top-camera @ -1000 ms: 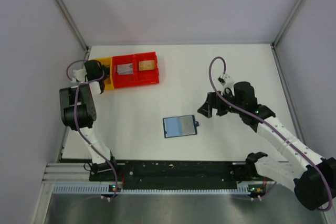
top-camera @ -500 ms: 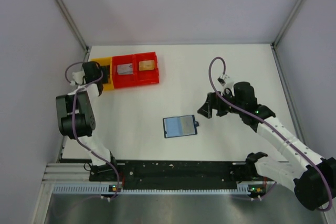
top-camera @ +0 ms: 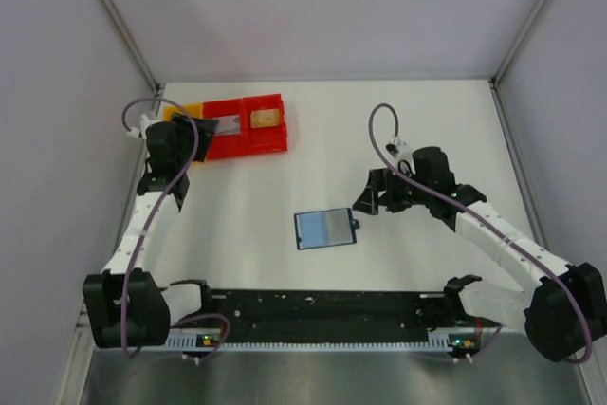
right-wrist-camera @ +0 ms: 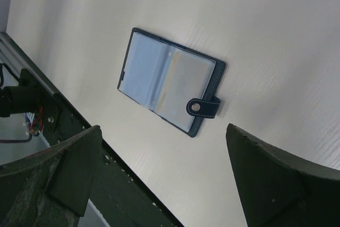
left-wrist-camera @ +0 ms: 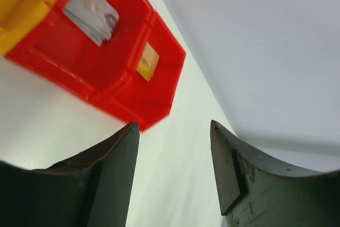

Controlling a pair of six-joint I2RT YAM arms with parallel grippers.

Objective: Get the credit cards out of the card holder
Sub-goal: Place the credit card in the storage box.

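R gripper (right-wrist-camera: 164,155) wide, empty: descend sq. over open card holder (right-wrist-camera: 169,86), pinch yellowish card (right-wrist-camera: 183,79) by edge. L gripper (left-wrist-camera: 174,144) released, empty.

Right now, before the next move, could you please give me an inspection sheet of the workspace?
Surface: white table, nothing spilled.
Job's things: card holder open, flat, mid-table; grey card and tan card lie in the red bins, one per compartment.
Clutter: yellow bin beside the red ones.
Grippers: left gripper open, empty, over the bins; right gripper open, empty, right of the holder, apart.
Cables: left cable and right cable, purple, loop above the arms.
Surroundings: plain walls, metal frame posts.
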